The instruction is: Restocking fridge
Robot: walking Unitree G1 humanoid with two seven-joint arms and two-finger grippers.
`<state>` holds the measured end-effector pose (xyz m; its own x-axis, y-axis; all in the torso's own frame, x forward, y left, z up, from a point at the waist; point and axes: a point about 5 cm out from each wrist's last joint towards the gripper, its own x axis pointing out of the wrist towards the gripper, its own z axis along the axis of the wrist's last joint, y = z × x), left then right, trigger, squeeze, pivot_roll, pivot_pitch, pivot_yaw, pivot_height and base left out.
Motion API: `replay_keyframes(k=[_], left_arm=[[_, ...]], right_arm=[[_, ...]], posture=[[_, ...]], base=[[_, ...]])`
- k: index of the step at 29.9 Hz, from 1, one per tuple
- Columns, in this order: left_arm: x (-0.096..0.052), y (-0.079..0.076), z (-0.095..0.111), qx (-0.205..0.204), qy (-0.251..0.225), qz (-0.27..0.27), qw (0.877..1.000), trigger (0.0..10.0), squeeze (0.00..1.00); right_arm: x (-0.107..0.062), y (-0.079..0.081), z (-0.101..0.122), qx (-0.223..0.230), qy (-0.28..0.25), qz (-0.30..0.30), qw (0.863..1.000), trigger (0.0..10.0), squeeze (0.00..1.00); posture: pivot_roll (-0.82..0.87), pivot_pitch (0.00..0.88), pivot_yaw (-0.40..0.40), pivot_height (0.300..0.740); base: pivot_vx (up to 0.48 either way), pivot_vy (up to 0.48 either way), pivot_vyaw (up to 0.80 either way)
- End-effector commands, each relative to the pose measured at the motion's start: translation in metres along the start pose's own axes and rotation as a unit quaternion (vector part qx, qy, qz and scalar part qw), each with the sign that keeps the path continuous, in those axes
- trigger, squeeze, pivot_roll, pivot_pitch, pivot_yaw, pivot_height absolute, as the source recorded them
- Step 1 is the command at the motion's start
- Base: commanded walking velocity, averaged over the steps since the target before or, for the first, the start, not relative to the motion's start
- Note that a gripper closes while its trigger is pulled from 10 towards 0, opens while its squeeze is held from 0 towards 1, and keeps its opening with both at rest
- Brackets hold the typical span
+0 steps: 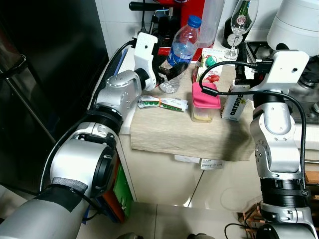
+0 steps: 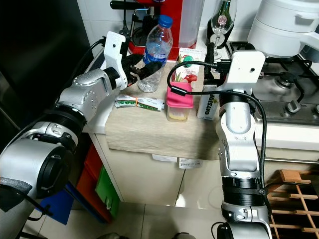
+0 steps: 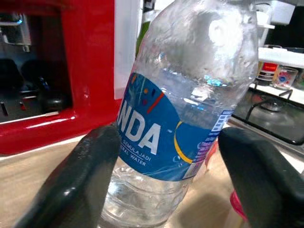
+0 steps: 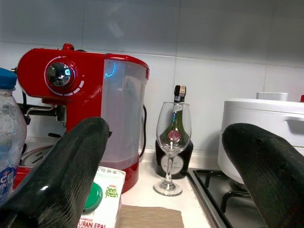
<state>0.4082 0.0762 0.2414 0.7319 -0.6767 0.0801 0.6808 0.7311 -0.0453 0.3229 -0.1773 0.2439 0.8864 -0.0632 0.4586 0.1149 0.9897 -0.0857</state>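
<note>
The left hand (image 3: 164, 175) was spread wide around the lower body of the water bottle (image 1: 180, 52), one black finger on each side of the blue label, with both against the bottle, so it looked like the grasp was closed. The bottle leaned to the right at the back of the wooden surface (image 1: 164, 134), just in front of the red coffee machine (image 4: 83, 99).

The right hand (image 4: 161, 175) was wide open and held nothing, hovering over the right part of the surface near the oat drink carton (image 1: 234, 102).

Everything else was waiting on the surface: the juice carton (image 1: 210, 69) with its green cap, the pink-lidded container (image 1: 205, 102), and two small green-and-white packets (image 1: 162, 102) lying flat. The dark fridge (image 1: 45, 64) stood at the robot's left, apparently shut. By my judgement the restocking had barely begun: the bottle was the first pick.
</note>
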Motion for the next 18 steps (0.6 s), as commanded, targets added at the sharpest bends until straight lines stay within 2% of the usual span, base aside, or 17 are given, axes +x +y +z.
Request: replay_keyframes(k=[1,7,11,13,14,15,18], left_arm=[[0.001,0.001,0.007,0.012,-0.003,0.003,1.000,0.0,0.00],[0.000,0.002,0.002,0.026,0.006,0.013,1.000,0.0,0.00],[-0.005,0.009,0.002,0.032,0.008,0.024,0.999,0.0,0.00],[-0.008,0.014,0.002,0.050,0.012,0.038,0.998,0.0,0.00],[-0.010,0.017,0.003,0.060,0.015,0.046,0.997,2.6,0.00],[-0.012,0.019,0.005,0.072,0.016,0.052,0.996,10.0,0.00],[-0.020,0.025,0.010,0.095,0.011,0.060,0.994,10.0,0.00]], right_arm=[[0.003,0.002,0.007,-0.002,-0.011,0.004,1.000,10.0,0.00],[0.003,0.002,0.006,-0.002,-0.009,0.006,1.000,10.0,0.00],[0.003,0.003,0.006,-0.002,-0.008,0.007,1.000,10.0,0.00],[0.002,0.003,0.005,-0.002,-0.006,0.008,1.000,10.0,0.00],[0.002,0.004,0.004,-0.001,-0.005,0.008,1.000,10.0,0.00],[0.002,0.004,0.004,-0.001,-0.004,0.009,1.000,10.0,0.00],[0.001,0.003,0.003,0.000,-0.001,0.007,1.000,10.0,0.00]], posture=[[-0.18,0.020,0.047,0.740],[-0.18,0.024,0.043,0.740],[-0.18,0.025,0.043,0.740],[-0.17,0.028,0.041,0.740],[-0.17,0.029,0.042,0.740],[-0.17,0.029,0.042,0.740],[-0.17,0.033,0.038,0.740]], base=[[0.000,0.000,0.00],[0.000,0.000,0.00],[0.000,0.000,0.00],[0.000,0.000,0.00],[0.000,0.000,0.00],[0.000,0.000,0.00],[0.000,0.000,0.00]])
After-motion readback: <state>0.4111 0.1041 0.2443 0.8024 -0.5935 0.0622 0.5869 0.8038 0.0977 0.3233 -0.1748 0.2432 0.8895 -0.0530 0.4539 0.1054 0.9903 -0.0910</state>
